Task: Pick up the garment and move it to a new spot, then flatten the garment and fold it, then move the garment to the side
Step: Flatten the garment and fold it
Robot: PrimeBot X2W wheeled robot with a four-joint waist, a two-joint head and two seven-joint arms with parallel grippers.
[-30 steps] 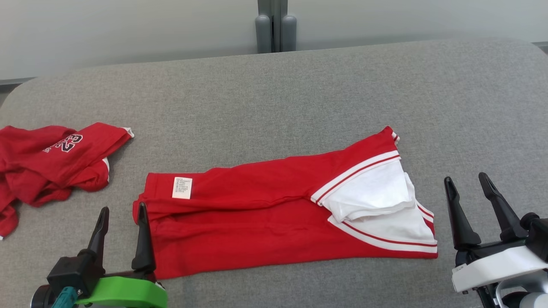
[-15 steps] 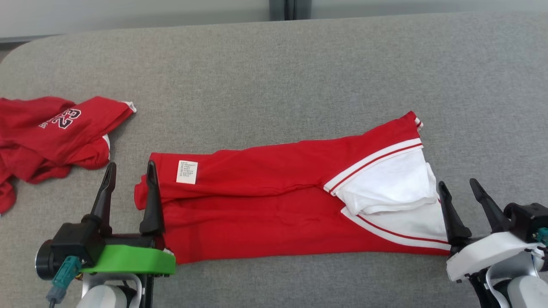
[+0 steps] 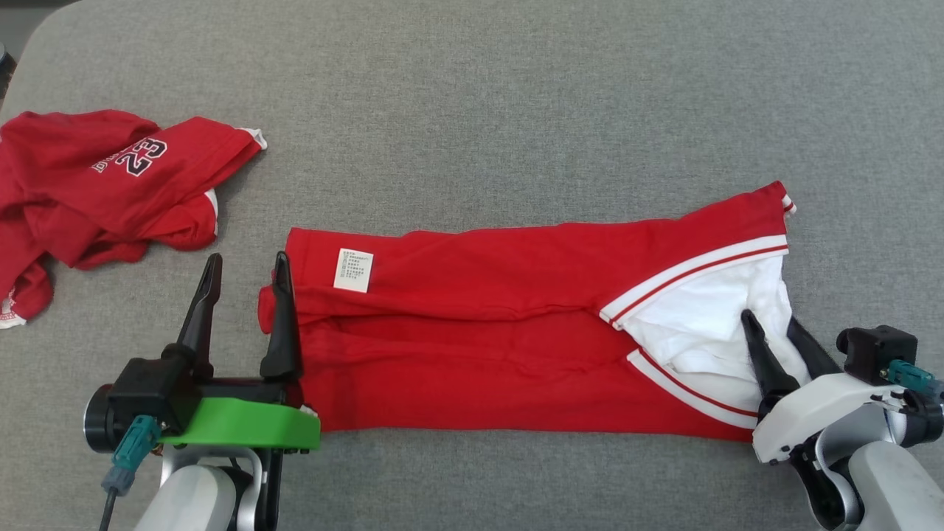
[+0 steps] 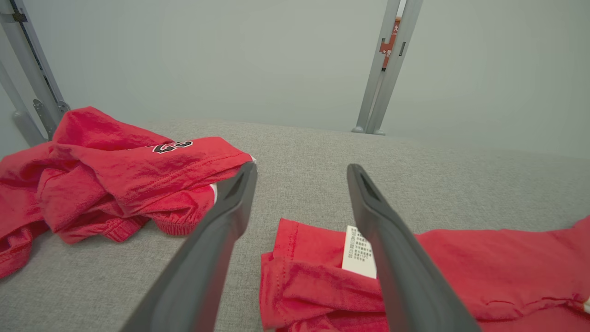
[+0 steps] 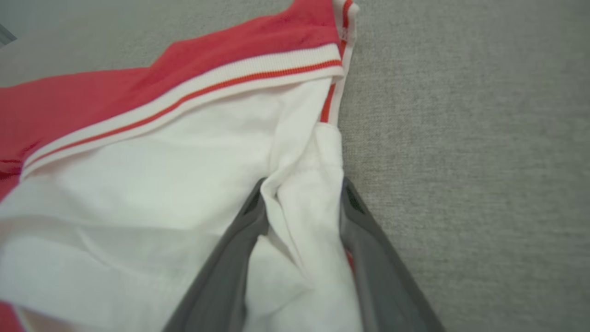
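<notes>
The red garment (image 3: 479, 324) lies lengthwise across the grey padded surface (image 3: 516, 110), folded along its length. It has a white label (image 3: 353, 270) near its left end and white, striped trim turned up at its right end. My left gripper (image 3: 247, 258) is open at the left end, with one finger over the garment's edge (image 4: 295, 258) and the other over bare surface. My right gripper (image 3: 769, 321) is open at the right end. Its fingers straddle a raised fold of white cloth (image 5: 309, 193), and the gap between them is narrower than before.
A second red jersey (image 3: 110, 184) with the number 23 lies crumpled at the far left, close to my left gripper (image 4: 300, 168). Bare grey surface stretches behind the garment. A grey upright post (image 4: 382, 69) stands past the far edge.
The head camera has tilted down and the picture has shifted. Both grippers reached forward. The right one moved from beside the garment onto its white end, and its fingers drew closer together.
</notes>
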